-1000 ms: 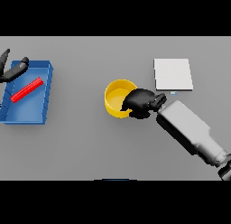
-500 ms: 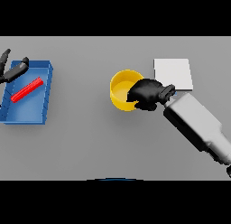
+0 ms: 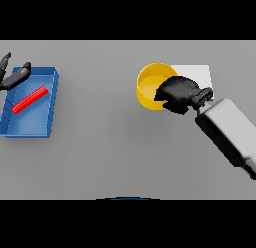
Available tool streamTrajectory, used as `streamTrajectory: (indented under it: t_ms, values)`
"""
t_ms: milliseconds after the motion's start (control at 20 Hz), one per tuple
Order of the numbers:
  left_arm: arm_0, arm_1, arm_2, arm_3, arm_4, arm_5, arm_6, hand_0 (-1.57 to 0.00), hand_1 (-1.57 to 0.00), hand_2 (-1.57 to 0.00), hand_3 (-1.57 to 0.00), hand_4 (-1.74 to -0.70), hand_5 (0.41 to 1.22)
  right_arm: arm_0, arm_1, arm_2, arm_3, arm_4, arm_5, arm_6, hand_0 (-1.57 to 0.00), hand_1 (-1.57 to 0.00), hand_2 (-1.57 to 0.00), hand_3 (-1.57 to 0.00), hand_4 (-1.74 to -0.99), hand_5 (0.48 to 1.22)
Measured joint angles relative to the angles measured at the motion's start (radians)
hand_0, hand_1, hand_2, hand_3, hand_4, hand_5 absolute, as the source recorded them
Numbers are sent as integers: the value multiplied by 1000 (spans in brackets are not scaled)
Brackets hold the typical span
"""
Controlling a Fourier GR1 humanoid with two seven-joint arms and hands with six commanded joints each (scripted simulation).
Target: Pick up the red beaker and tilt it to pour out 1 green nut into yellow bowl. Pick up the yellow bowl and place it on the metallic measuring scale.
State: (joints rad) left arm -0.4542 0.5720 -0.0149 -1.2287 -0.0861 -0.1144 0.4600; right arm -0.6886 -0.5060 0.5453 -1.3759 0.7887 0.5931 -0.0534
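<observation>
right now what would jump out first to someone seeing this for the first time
The bright yellow bowl right of centre, gripped at its near-right rim by the dark right hand, catches the eye first; it overlaps the left edge of the pale measuring scale behind it. At the far left, a blue tray holds a red beaker lying on its side, with the left hand at the tray's far-left corner.

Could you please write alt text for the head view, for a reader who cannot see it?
The right hand grips a yellow bowl at the left edge of a pale square scale on a grey table. At far left, the open left hand hovers by a blue tray holding a red beaker.
</observation>
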Motion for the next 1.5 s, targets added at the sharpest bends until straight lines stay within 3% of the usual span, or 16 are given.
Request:
streamTrajectory:
  t_ms: [200,350,800,900,1350,1450,1500]
  values:
    - [-6,-2,6,-9,11,1,32,1,1,1,1,-840,737,-36,-40,-54,73,2,-79,-29,-1562,-1570,-1538,-1151,-1741,1221]
    - [6,1,5,-28,7,6,36,1,1,1,1,-851,754,-74,-64,-80,181,16,-129,-53,-1567,-1571,-1553,-1155,-1741,1221]
    - [22,2,1,-60,11,8,93,1,1,1,1,-864,789,-104,-42,-122,465,33,-278,-95,-1570,-1571,-1450,-1240,-1741,1221]
    - [15,-2,-5,-46,4,9,91,1,1,1,1,-858,802,-108,-36,-124,503,28,-283,-117,-1571,-1571,-1413,-1317,-1741,1221]
    - [9,5,-6,-42,-2,4,97,1,1,1,1,-844,783,-125,1,-120,628,37,-307,-118,-1571,-1571,-1374,-1448,-1741,1221]
    - [11,-3,-11,-55,3,3,92,1,1,1,1,-838,779,-123,-1,-123,624,31,-309,-121,-1565,-1496,-1437,-1249,-1741,1221]
    - [0,0,-10,-44,0,2,97,1,1,1,1,-836,775,-128,-3,-126,628,29,-308,-119,-1558,-1428,-1343,-1110,-1682,1221]
